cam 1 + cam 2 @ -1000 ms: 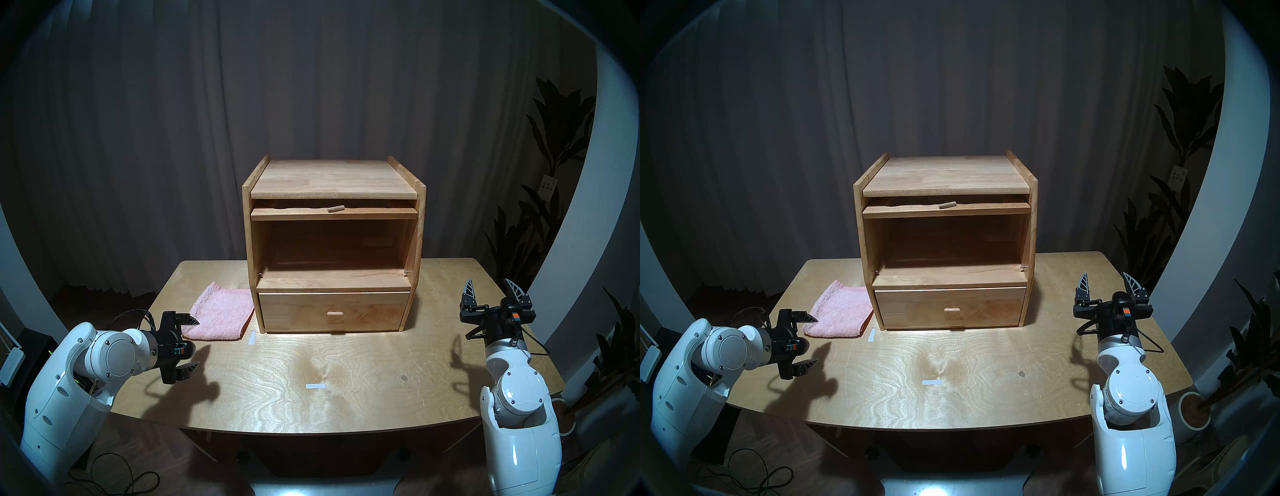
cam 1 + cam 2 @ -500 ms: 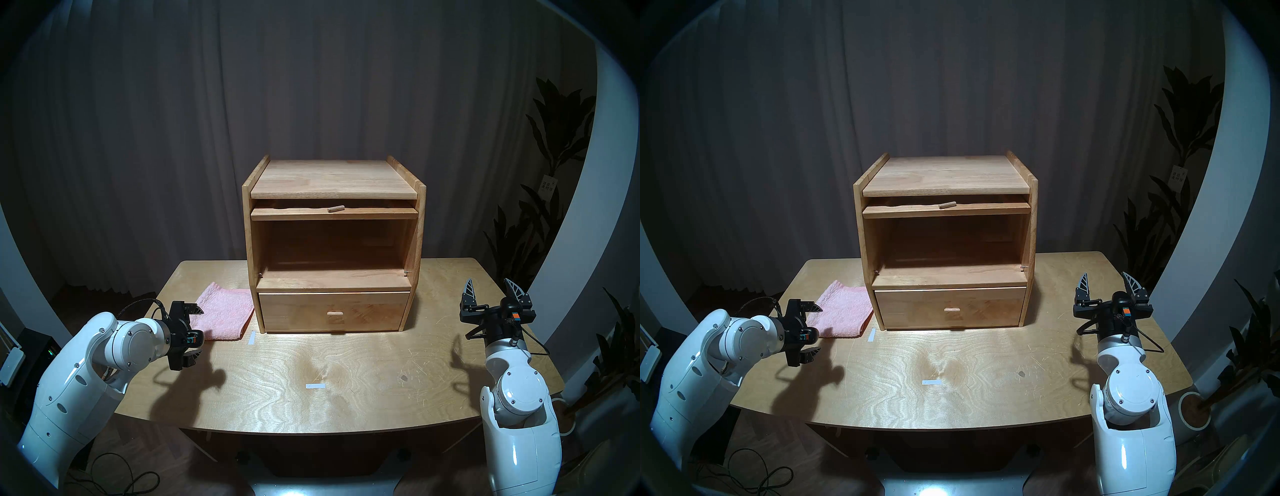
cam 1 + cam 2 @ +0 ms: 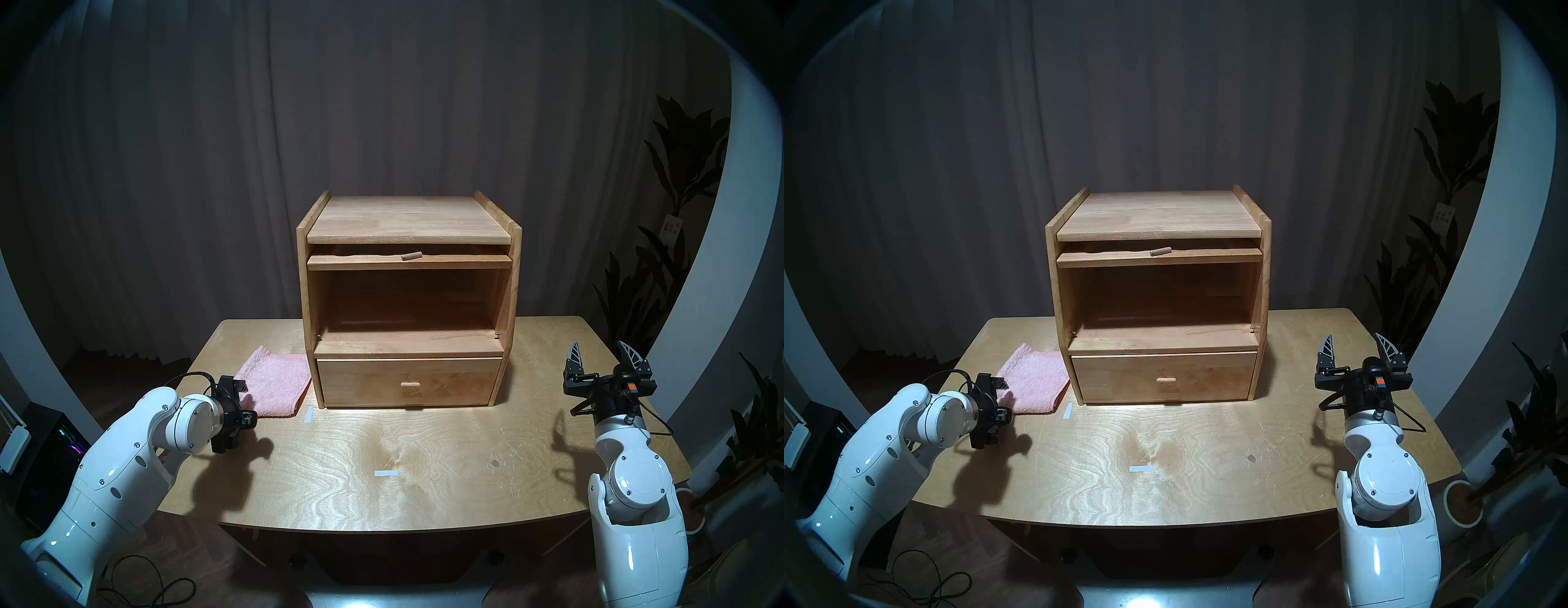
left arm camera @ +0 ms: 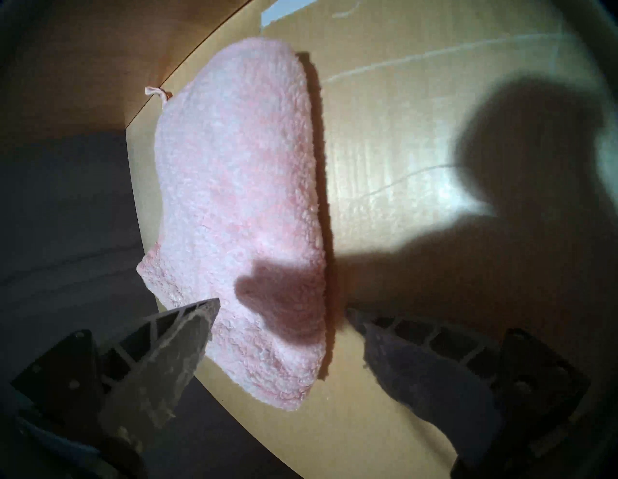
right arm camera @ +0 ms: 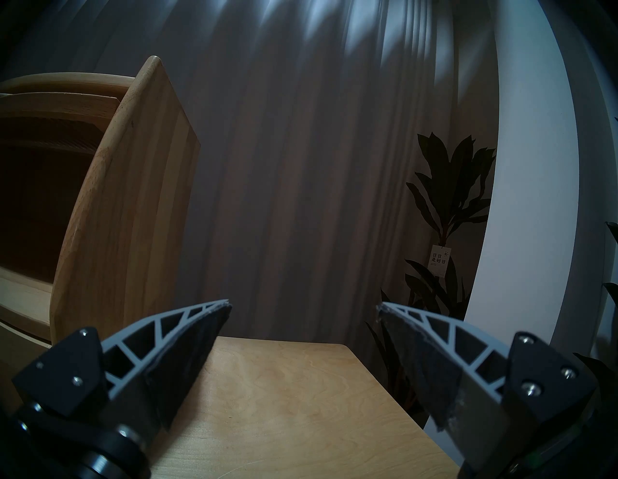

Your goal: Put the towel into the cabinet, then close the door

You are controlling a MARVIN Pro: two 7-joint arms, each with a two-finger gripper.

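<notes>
The pale pink towel lies folded on the table, just left of the light-wood cabinet. The cabinet's large compartment stands open. Its door is raised flat under the top, with the peg handle facing out. My left gripper is open at the towel's near corner. In the left wrist view the towel fills the middle, and my left gripper has one finger over the cloth and one over bare table. My right gripper is open and empty, pointing forward.
The cabinet's drawer is shut. Two white tape marks lie on the wooden table. Dark plants stand at the right, a curtain hangs behind, and the cabinet's side wall rises left of my right gripper.
My left arm has reached forward and right, bringing its gripper from the table's left edge up to the towel's near corner. The right arm has not moved.
</notes>
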